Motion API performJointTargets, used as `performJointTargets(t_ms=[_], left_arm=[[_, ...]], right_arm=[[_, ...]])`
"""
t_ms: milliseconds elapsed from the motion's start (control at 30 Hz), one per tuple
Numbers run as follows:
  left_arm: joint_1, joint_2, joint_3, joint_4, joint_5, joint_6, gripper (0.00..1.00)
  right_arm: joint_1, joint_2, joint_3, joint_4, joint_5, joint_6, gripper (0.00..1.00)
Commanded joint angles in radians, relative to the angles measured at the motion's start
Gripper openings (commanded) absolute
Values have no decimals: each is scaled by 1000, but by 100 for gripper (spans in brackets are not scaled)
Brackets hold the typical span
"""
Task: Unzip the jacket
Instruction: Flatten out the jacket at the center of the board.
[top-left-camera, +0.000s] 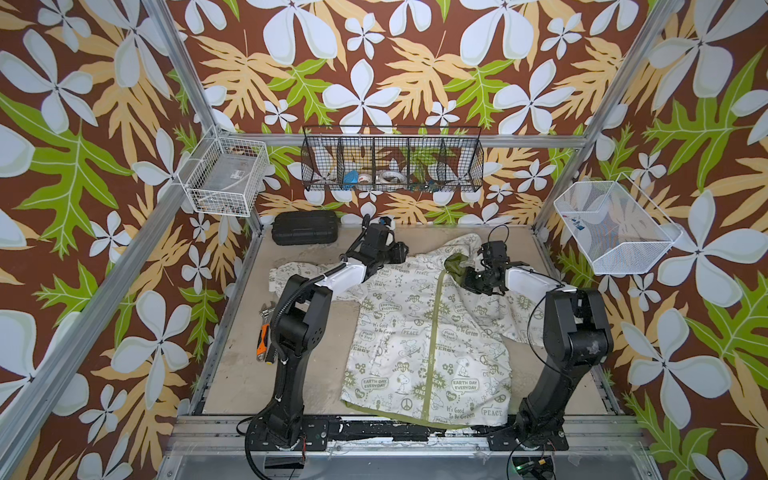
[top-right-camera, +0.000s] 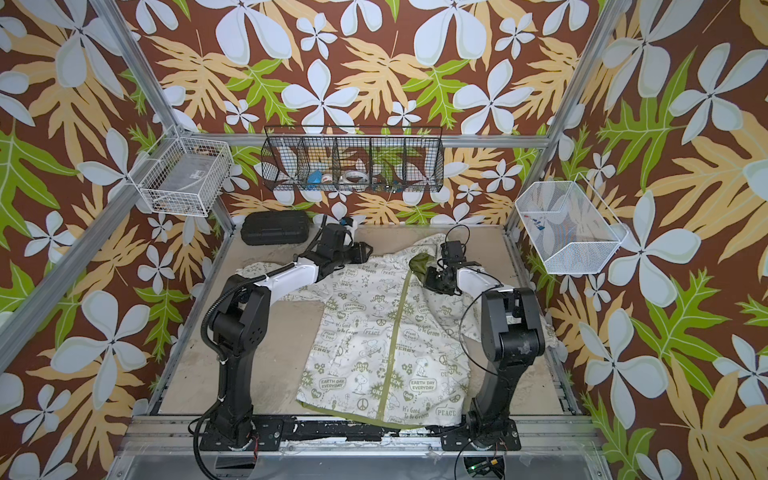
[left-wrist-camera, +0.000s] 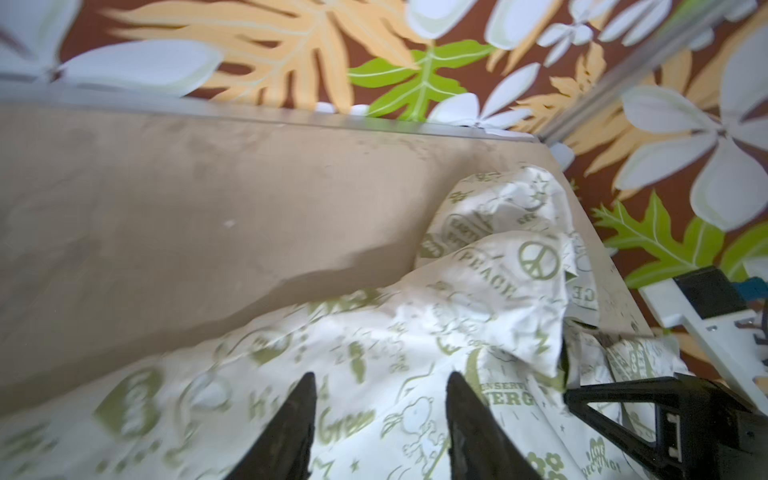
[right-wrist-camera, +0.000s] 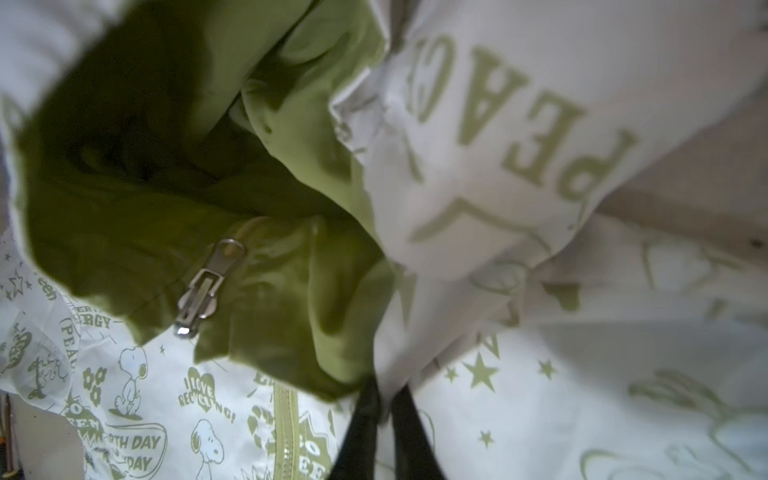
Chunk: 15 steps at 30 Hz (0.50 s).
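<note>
Broadly: the worktop (top-left-camera: 232, 361) carried the jacket (top-left-camera: 395, 353) spread front-up, hem at the near edge, hood toward the back wall, one sleeve running out under your left arm. The green zipper (top-left-camera: 434, 332) ran closed from hem to collar in both top views. Nothing was parted, so the unzipping had not begun. Step in hand, as I judged it: getting at the slider at the neck.

Your left end effector (left-wrist-camera: 382, 378) hovered over the shoulder cloth, jaws apart, nothing between them. Your right end effector (right-wrist-camera: 386, 399) sat at the collar beside the green hood lining (right-wrist-camera: 174, 137), jaws close together with a fold of white cloth at their tips. You could not tell from the wrist view whether they gripped it.

The metal zipper pull (right-wrist-camera: 208, 286) lay exposed on the lining, near the right end effector but apart from it.

Next move, by my reading: pin the collar with one end effector, close the other on that small pull, and draw it toward the hem. Thin cloth may bunch ahead of the slider.
</note>
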Motion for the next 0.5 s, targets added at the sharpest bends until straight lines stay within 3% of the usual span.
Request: performJointTargets(t_ms=[0, 100, 233, 467], left_arm=[[-31, 98, 192, -163, 43, 182, 60], [-46, 187, 366, -243, 73, 202, 68], [-75, 231, 465, -249, 129, 232, 70], [-139, 305, 569, -252, 99, 272, 72]], right_arm=[[2, -60, -19, -27, -13, -17, 47], [-15, -126, 3, -152, 44, -18, 59], [-90, -165, 66, -241, 59, 13, 65], [-159, 44, 365, -350, 64, -50, 70]])
